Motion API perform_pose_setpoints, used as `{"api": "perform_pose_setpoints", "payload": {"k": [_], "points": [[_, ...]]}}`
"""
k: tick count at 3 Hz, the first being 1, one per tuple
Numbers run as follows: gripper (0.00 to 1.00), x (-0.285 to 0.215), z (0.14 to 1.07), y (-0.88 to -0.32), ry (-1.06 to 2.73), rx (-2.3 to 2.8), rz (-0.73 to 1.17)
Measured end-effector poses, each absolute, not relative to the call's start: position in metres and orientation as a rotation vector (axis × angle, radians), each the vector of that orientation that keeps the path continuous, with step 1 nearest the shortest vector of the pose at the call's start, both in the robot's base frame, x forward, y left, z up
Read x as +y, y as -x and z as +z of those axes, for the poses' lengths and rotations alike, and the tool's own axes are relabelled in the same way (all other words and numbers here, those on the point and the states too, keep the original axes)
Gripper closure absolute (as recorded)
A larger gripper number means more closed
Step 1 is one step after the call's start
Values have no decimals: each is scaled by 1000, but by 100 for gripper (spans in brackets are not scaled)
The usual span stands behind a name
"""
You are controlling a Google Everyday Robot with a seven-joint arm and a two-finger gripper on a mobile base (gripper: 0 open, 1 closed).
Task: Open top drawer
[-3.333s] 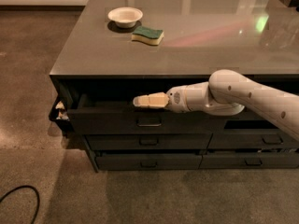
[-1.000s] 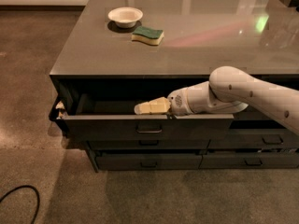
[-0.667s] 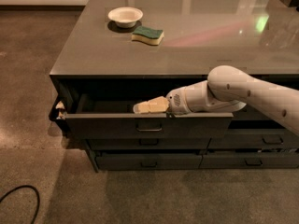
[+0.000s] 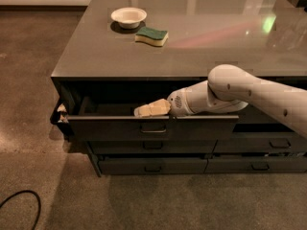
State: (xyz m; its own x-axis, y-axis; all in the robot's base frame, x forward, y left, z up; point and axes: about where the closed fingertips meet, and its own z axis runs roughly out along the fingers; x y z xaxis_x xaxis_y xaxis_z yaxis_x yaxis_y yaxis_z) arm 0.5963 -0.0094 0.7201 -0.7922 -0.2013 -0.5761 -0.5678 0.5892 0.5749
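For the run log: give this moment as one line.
top drawer: partly open | gripper: inside it, behind the front, above handle | countertop: bowl, sponge

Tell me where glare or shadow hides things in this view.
Camera view: dim warm light; green and pink glare on the countertop, right side; deep shadow fills the top drawer behind the gripper, which shows pale just over the drawer's front edge.

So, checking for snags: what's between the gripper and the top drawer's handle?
Nothing separate, only the front panel of the top drawer. In the camera view the gripper reaches into the open drawer just behind that panel's upper edge, above the handle.
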Motion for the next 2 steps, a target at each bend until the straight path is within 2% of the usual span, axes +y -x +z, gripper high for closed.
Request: {"api": "perform_pose_setpoints", "payload": {"k": [2], "points": [[0,-9,717,-599,638,2391,1057]]}}
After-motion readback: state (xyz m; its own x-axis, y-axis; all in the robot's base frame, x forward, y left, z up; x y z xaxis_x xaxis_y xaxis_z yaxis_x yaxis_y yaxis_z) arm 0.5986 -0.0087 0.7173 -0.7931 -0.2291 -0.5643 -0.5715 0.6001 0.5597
